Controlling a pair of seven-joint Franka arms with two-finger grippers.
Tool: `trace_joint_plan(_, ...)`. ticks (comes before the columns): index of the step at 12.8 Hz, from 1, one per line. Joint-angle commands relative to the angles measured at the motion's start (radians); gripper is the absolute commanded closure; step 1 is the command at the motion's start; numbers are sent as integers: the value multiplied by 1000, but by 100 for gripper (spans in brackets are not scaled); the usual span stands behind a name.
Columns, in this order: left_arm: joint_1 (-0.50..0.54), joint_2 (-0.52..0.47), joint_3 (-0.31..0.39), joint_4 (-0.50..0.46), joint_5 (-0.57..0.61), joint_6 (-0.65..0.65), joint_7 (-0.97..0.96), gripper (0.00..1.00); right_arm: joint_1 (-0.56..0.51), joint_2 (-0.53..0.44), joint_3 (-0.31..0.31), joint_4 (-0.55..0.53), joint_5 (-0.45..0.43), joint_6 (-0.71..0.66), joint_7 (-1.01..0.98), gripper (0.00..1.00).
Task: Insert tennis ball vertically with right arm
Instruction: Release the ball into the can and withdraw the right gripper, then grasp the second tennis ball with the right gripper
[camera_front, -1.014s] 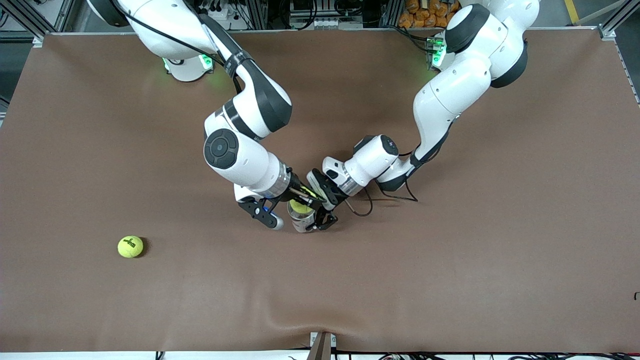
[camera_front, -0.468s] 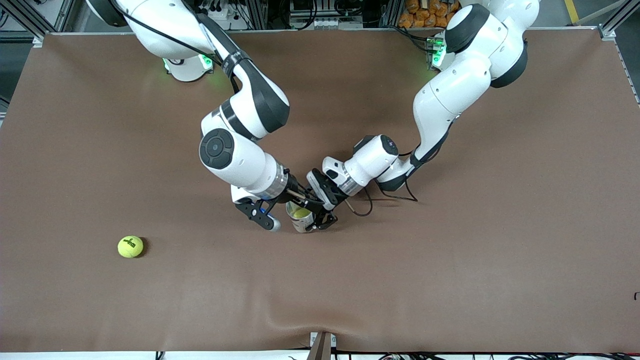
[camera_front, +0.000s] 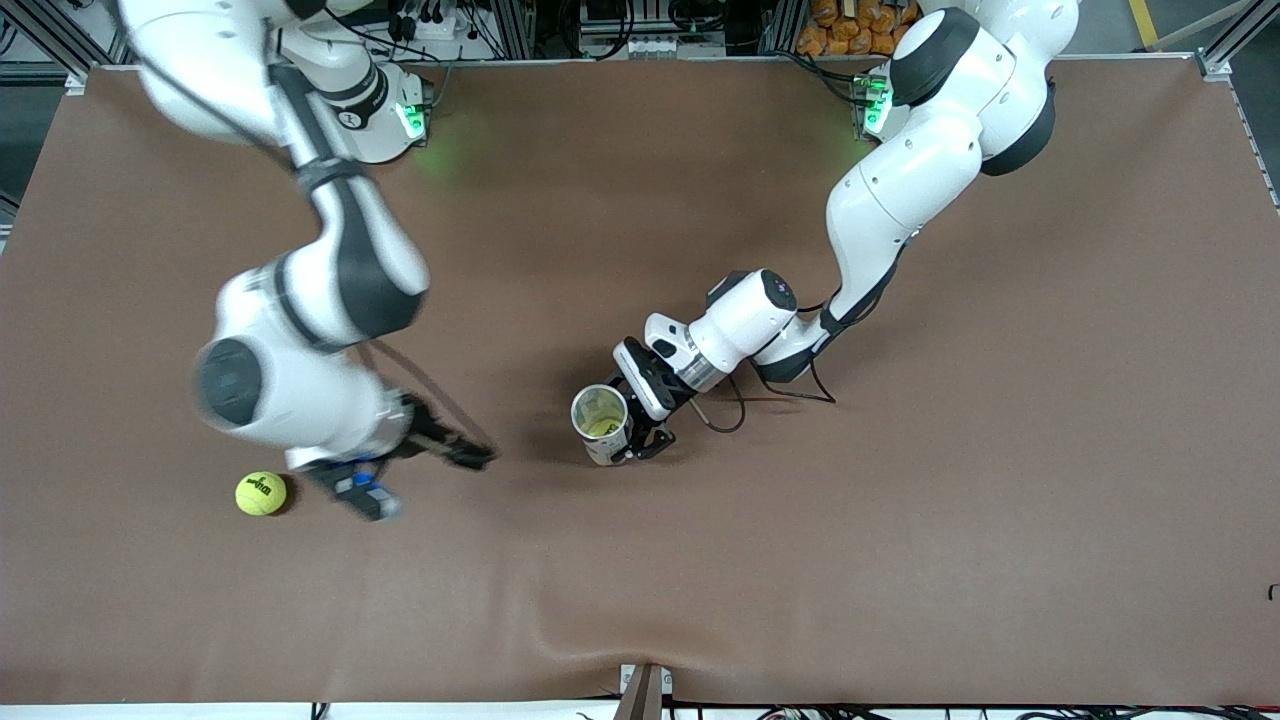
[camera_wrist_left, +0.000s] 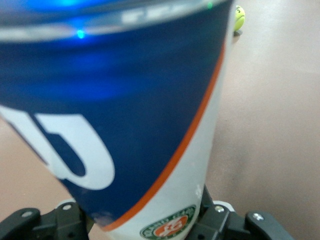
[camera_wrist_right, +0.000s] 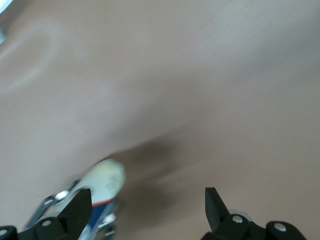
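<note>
A can (camera_wrist_left: 125, 125) fills most of the left wrist view, its label dark blue with large white lettering, an orange stripe and a white area carrying a round green and orange emblem. The can is clamped between the black fingers (camera_wrist_left: 45, 222) of the left gripper (camera_wrist_left: 145, 227). A yellow-green tennis ball (camera_wrist_left: 239, 19) is seen lying on the brown bench (camera_wrist_left: 280, 125), well apart from the can.

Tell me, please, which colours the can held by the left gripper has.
The can is dark blue and white with an orange stripe, best seen in the left wrist view.
</note>
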Motion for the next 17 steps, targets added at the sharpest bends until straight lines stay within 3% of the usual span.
trace_joint_plan(1,-15,-5,37,-1,10,7,-13,23,-80,4,21,-15,-104,-36,-168,0)
trace_joint_plan(3,-17,-5,37,-1,8,7,-15,23,-139,43,22,-15,-216,-31,-298,0)
trace_joint_plan(8,-20,-5,37,0,7,7,-15,23,-277,138,21,-14,-232,87,-789,0)
trace_joint_plan(11,-26,-5,39,0,6,7,-15,23,-339,214,21,-12,-234,235,-1085,0)
trace_joint_plan(17,-23,-5,39,-1,8,7,-13,23,-386,271,21,-15,-252,260,-1209,0)
